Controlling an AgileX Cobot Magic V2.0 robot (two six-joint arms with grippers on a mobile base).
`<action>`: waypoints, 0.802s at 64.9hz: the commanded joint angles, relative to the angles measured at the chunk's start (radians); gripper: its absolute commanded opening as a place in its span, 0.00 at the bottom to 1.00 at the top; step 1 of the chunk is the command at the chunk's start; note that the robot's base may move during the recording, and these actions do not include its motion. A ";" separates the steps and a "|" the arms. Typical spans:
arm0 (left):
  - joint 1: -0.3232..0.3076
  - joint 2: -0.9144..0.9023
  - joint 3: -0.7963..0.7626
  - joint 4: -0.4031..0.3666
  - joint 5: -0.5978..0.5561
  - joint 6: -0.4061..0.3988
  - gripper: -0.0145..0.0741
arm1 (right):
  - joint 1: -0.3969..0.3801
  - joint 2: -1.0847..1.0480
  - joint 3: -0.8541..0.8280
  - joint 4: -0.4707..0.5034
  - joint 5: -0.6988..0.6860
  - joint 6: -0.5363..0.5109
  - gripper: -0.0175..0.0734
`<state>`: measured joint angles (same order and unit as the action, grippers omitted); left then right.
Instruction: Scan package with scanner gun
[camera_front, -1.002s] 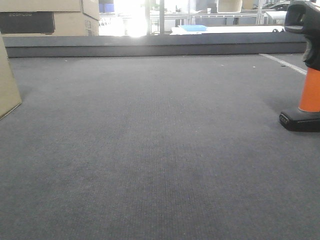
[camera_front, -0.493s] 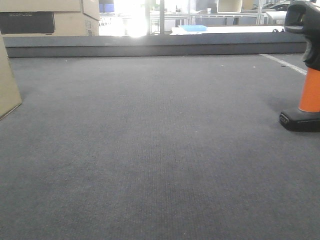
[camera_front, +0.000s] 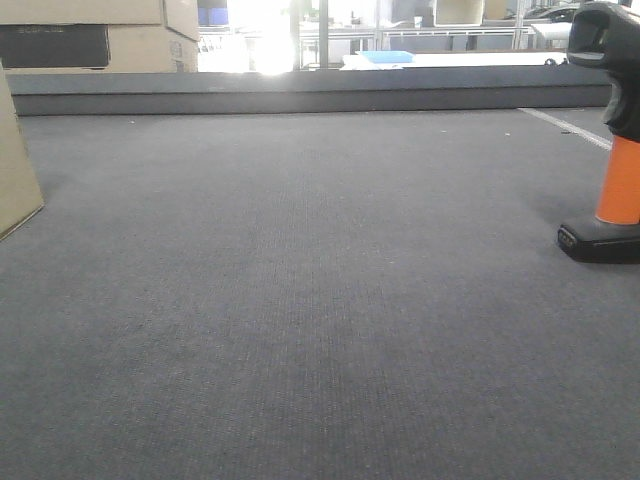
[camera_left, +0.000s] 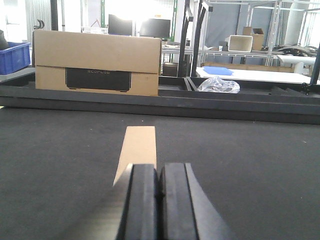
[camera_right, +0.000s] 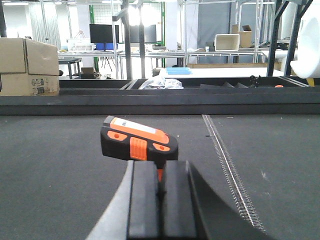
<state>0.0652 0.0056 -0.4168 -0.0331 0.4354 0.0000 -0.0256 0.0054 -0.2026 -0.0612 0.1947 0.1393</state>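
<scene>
Scanner gun (camera_right: 138, 141) standing upright on dark carpeted surface (camera_front: 300, 300), dead ahead of right tool (camera_right: 161, 200), jaws pressed together, empty. Likely light, rigid plastic; orange handle the natural hold. Package (camera_left: 138, 147) ahead of closed left tool (camera_left: 159, 200).

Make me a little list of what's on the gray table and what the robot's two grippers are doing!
package: tan box, ahead of left gripper
scanner gun: standing upright on its base, right side of front view
left gripper: shut, empty
right gripper: shut, empty, behind scanner gun
table: gray mat
background: stacked cardboard boxes
</scene>
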 joint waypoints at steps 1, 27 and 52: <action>-0.002 -0.006 -0.006 0.000 -0.005 -0.011 0.04 | 0.000 -0.005 -0.007 -0.005 -0.015 -0.009 0.01; -0.002 -0.006 -0.006 0.000 -0.005 -0.011 0.04 | 0.000 -0.005 -0.007 -0.005 -0.015 -0.009 0.01; -0.002 -0.006 -0.006 0.000 -0.005 -0.011 0.04 | 0.000 -0.005 -0.005 -0.005 -0.019 -0.009 0.01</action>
<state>0.0652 0.0056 -0.4168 -0.0331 0.4362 0.0000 -0.0256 0.0031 -0.2026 -0.0612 0.1947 0.1393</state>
